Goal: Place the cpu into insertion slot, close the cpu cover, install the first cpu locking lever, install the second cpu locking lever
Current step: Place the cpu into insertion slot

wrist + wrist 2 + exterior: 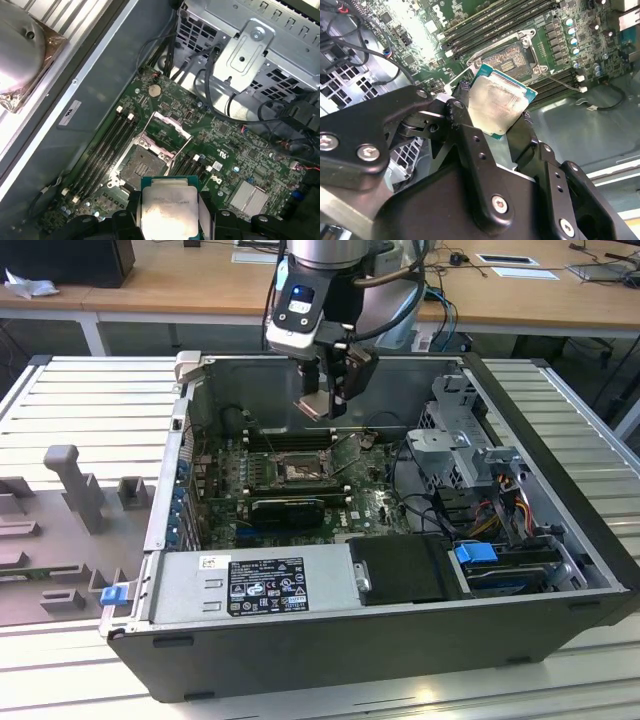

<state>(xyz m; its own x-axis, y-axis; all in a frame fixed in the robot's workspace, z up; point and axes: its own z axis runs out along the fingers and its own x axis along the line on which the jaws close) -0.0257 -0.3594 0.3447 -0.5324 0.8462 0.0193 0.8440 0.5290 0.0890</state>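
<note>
This is a robotics lab or electronics assembly workshop. An opened desktop computer case (400,620) lies on its side on a ribbed aluminium table (90,400) with its green motherboard (370,502) bare. Grey moulded fixtures (70,490) sit beside it at the exterior view's left, and a robot arm (330,270) hangs over it, its tool (325,405) gripping a cpu (170,210). Behind stand pale wooden desks (180,290) carrying papers (515,260) and a dark box (90,260).
</note>
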